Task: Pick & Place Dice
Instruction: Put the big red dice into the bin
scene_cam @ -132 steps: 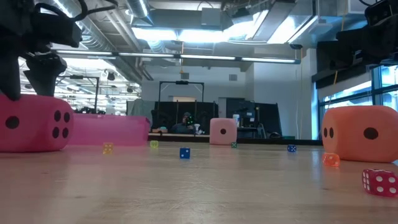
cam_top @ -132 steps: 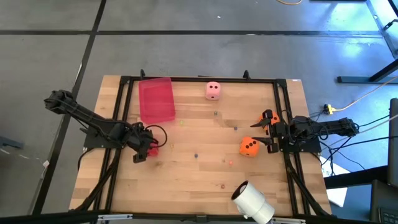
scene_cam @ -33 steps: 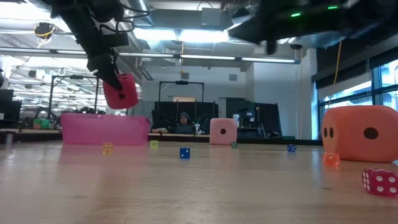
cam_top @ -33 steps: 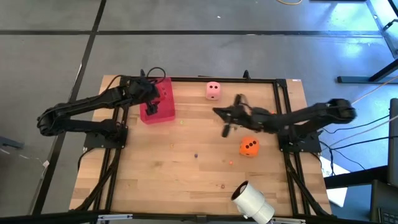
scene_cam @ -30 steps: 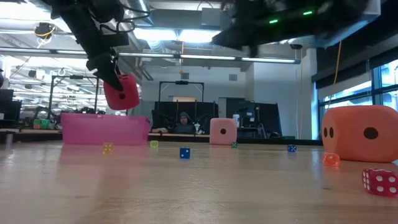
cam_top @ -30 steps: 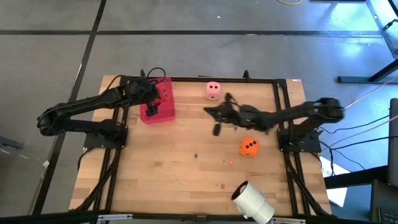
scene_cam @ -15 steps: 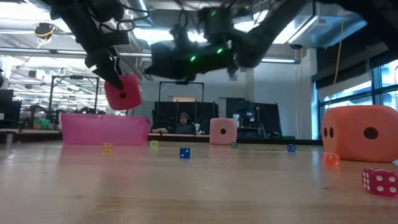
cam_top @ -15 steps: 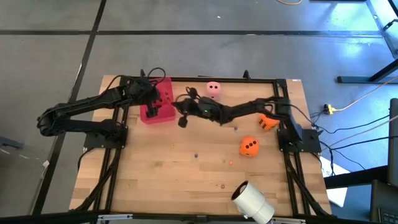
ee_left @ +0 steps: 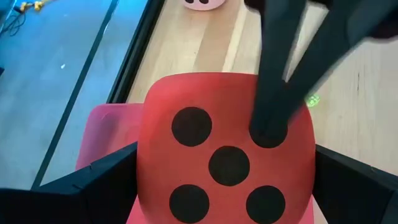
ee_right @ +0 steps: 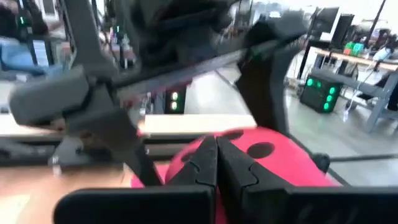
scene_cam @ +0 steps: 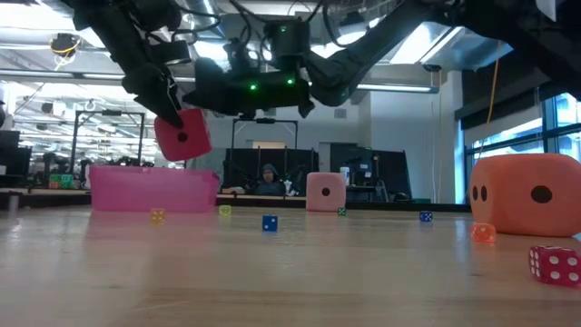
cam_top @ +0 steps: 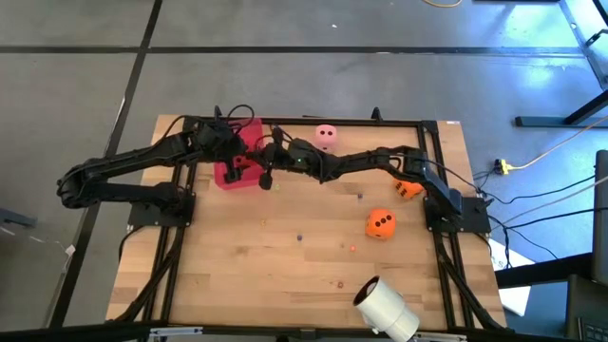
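The red die (ee_left: 227, 162) hangs over the translucent red tray (scene_cam: 154, 189) at the table's far left, with my left gripper (cam_top: 237, 163) spread wide around it. My right gripper (cam_top: 267, 177) is shut and reaches across the table, its fingertips (ee_left: 268, 127) standing over the die's five-pip face. The pale pink die (cam_top: 326, 136) rests on the wood near the far edge. One orange die (cam_top: 381, 223) sits right of centre. A second orange die (cam_top: 410, 185) lies by the right arm's base. My left gripper pinches the red die by two opposite sides (ee_left: 148, 180) between its two fingers, which slant down from above. The die is tilted and lifted clear above the tray. My right gripper's shut fingertips cover one corner pip of the die's face; I cannot tell whether they touch it.
A white roll (cam_top: 385, 309) lies at the near right edge. Several tiny dice, among them a blue one (scene_cam: 270, 222) and a red one (scene_cam: 554, 265), are scattered on the wood. A black frame (cam_top: 304, 122) borders the table.
My right gripper, now shut, has swept from the table's right side toward the left and far side, ending beside the red die. My left gripper has brought the die up over the tray.
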You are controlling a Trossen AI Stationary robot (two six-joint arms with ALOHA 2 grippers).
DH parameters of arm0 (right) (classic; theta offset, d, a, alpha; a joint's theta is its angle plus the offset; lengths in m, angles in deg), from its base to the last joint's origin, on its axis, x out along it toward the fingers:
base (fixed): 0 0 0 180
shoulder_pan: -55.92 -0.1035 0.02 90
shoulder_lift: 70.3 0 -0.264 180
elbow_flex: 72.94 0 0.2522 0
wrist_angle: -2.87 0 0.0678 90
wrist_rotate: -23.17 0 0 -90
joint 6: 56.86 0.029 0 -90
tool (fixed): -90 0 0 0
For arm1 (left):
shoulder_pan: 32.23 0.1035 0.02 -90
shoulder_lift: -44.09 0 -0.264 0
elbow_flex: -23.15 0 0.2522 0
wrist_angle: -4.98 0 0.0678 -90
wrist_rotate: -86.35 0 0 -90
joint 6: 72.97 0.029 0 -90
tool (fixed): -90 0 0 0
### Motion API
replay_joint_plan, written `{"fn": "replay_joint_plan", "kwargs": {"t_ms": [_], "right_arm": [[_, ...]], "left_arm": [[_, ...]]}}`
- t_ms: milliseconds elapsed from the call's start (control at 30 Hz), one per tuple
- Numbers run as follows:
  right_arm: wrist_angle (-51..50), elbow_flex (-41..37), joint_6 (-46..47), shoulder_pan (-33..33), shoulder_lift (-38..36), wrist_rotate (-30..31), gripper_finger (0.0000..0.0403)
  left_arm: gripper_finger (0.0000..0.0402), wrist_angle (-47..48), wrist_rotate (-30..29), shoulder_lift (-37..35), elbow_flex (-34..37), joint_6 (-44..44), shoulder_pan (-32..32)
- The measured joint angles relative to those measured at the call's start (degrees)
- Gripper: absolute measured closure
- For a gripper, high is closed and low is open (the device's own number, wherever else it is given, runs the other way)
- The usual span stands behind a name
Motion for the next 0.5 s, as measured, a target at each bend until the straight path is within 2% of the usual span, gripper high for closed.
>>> {"fn": "replay_joint_plan", "kwargs": {"t_ms": [67, 200, 367, 433, 500], "right_arm": [[-2.4, 1.1, 0.0, 0.0, 0.6, 0.2, 0.0403], [-5.6, 1.3, 0.0, 0.1, 0.8, 4.9, 0.0403], [-7.6, 1.3, 1.5, 0.7, 1.0, 7.6, 0.0403], [-7.3, 1.3, 2.8, 1.0, 1.0, 6.3, 0.0403], [-7.1, 1.3, 2.8, 1.0, 1.0, 4.5, 0.0403]], "left_arm": [[0.0002, 0.0, -0.2, 0.0, 0.1, 0.0, -0.1], [0.0002, -0.7, -1.9, 0.0, 0.1, 0.0, -0.1], [0.0002, 0.4, -9.1, 0.0, 0.1, -2.1, -0.1], [0.0002, 0.3, -7.6, 0.0, 0.0, -3.7, -0.1], [0.0002, 0.3, -3.0, 0.0, 0.0, -3.9, -0.1]]}}
